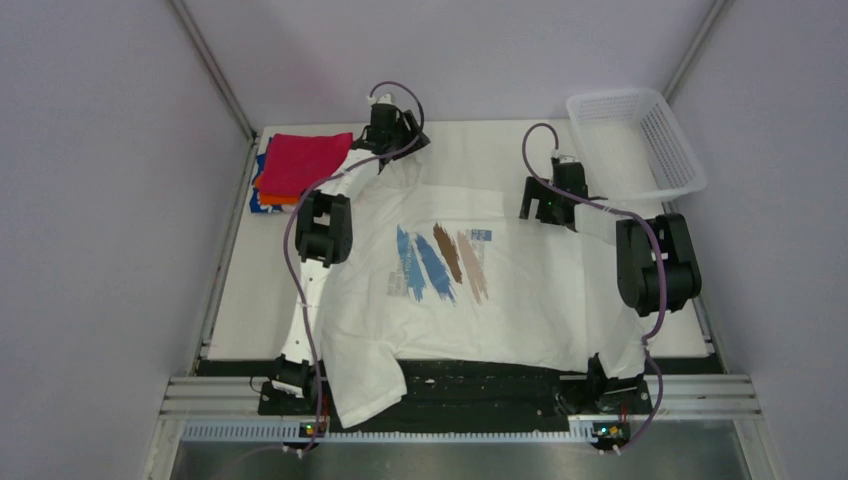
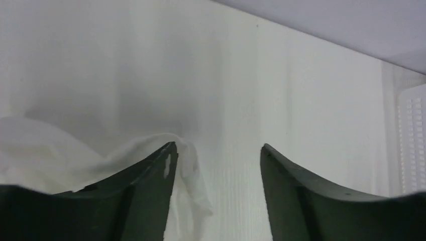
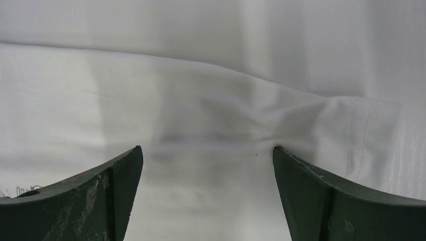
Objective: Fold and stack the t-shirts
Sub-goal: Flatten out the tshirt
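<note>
1. Lying flat mid-table [image 1: 255,300], print up: white t-shirt [image 1: 520,290]; one sleeve drapes past the near edge.
2. Left gripper [image 2: 218,146] at the shirt's far-left corner; jaws wide apart, clamping nothing; bunched cloth touches one finger.
3. Right gripper [image 3: 207,149] low over the shirt's far-right part; jaws wide apart, holding nothing.
4. Folded magenta-red shirt [image 1: 305,162] tops orange shirt [image 1: 281,199] and blue shirt [image 1: 258,204], far left; basket [image 1: 635,140] far right.

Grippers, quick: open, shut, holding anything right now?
Left gripper: open, holding nothing; the white cloth t-shirt with blue and brown stripes lies against one jaw.
Right gripper: open over that shirt, holding nothing.
</note>
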Action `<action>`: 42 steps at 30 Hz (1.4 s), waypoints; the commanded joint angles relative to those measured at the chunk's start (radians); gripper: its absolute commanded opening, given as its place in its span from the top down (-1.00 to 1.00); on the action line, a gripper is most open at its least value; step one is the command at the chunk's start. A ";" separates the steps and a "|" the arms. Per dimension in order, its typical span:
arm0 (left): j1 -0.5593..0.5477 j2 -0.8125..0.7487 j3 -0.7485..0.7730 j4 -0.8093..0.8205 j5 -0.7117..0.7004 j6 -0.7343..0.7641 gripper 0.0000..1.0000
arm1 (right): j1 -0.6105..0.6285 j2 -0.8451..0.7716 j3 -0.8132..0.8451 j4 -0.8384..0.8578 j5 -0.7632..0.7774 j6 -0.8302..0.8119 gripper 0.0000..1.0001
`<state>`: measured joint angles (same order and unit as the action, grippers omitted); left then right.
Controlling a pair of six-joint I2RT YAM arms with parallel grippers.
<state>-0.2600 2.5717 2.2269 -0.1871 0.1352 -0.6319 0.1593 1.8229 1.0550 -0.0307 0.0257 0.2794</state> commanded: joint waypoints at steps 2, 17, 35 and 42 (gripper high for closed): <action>-0.036 0.009 0.146 0.018 0.006 0.070 -0.96 | -0.003 -0.018 0.035 -0.010 -0.005 -0.017 -0.97; -0.066 -0.570 -0.334 -0.222 -0.167 0.170 -0.98 | -0.003 -0.083 0.063 0.032 0.198 -0.049 -0.97; -0.072 -0.748 -0.811 -0.174 -0.185 0.069 -0.98 | -0.005 0.050 0.177 -0.041 0.033 -0.033 -0.98; -0.056 -0.464 -0.527 -0.331 -0.221 0.038 -0.98 | -0.005 0.189 0.274 -0.113 0.016 0.017 -0.98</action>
<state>-0.3309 1.9976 1.5375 -0.4351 -0.0578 -0.5625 0.1585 1.9560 1.2549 -0.0860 0.0658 0.2558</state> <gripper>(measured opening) 0.989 0.987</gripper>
